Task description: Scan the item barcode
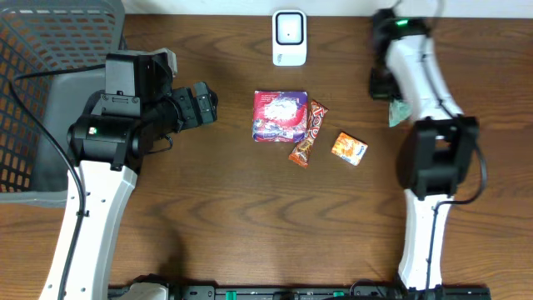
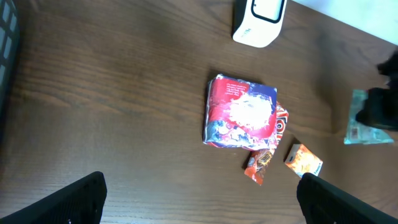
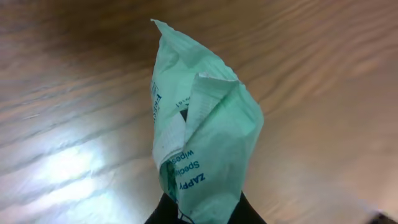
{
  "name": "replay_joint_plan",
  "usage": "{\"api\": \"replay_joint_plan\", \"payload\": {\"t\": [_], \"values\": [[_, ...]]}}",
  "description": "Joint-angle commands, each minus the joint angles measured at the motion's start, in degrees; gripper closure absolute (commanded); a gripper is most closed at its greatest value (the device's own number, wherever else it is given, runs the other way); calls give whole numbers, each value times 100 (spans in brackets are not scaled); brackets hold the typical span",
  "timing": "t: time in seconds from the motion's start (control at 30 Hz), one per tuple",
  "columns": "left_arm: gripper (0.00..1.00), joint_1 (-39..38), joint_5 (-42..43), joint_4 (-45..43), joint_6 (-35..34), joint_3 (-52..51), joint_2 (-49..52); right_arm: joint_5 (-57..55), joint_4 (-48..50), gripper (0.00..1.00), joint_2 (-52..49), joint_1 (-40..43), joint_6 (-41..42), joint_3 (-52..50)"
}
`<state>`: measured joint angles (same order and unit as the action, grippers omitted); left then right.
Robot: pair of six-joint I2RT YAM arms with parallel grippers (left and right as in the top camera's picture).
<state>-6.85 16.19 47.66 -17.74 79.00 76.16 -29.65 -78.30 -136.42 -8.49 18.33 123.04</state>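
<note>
At the left edge of the tabletop (image 1: 216, 217) a basket (image 1: 33, 100) is sitting beside our left gripper (image 2: 200, 186), which is hanging wide open and empty. Near the middle, a red packet (image 1: 281, 115) is overlapping a snack bar (image 1: 306, 137), with a small orange box (image 1: 350, 148) just beside them, all in front of the scanner (image 1: 289, 37) at the far edge. Toward the right edge, our right gripper (image 3: 202, 214) is pinching one end of the green wipes packet (image 3: 199, 124). The packet is looking light, soft and crinkly, so we are expecting it to flop. Holding it by a sealed end is leaving the printed faces free for the scanner.
</note>
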Motion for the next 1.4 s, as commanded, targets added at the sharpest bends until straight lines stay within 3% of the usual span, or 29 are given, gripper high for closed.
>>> {"api": "replay_joint_plan", "payload": {"t": [0.0, 0.1, 0.13, 0.2, 0.23, 0.47, 0.6, 0.73, 0.87, 1.13, 1.23, 1.37], "values": [[2, 15, -37, 9, 57, -2, -50, -1825, 332, 99, 66, -402, 538, -553], [2, 15, -37, 9, 57, 0, -50, -1620, 734, 90, 66, -708, 542, -907], [2, 15, -37, 9, 57, -2, -50, -1432, 872, 84, 66, -809, 540, -977], [2, 15, -37, 9, 57, -2, -50, -1086, 1049, 62, 66, -949, 522, -1008], [2, 15, -37, 9, 57, 0, -50, -922, 1123, 57, 66, -1008, 520, -1003], [2, 15, -37, 9, 57, 0, -50, 258, 1056, 54, 70, -1215, 376, -472], [2, 15, -37, 9, 57, 0, -50, 387, 649, 52, 72, -1172, 321, 214], [2, 15, -37, 9, 57, -2, -50, 393, 201, 45, 72, -990, -350, 822], [2, 15, -37, 9, 57, 0, -50, 837, -20, 31, 48, -791, -1386, 787], [2, 15, -37, 9, 57, -2, -50, 2087, 385, 23, 39, -417, -1825, -15], [2, 15, -37, 9, 57, 0, -50, 1690, 789, 21, 39, -393, -1818, -428], [2, 15, -37, 9, 57, 0, -50, 258, 1073, 17, 39, -520, -1646, -887]]}}
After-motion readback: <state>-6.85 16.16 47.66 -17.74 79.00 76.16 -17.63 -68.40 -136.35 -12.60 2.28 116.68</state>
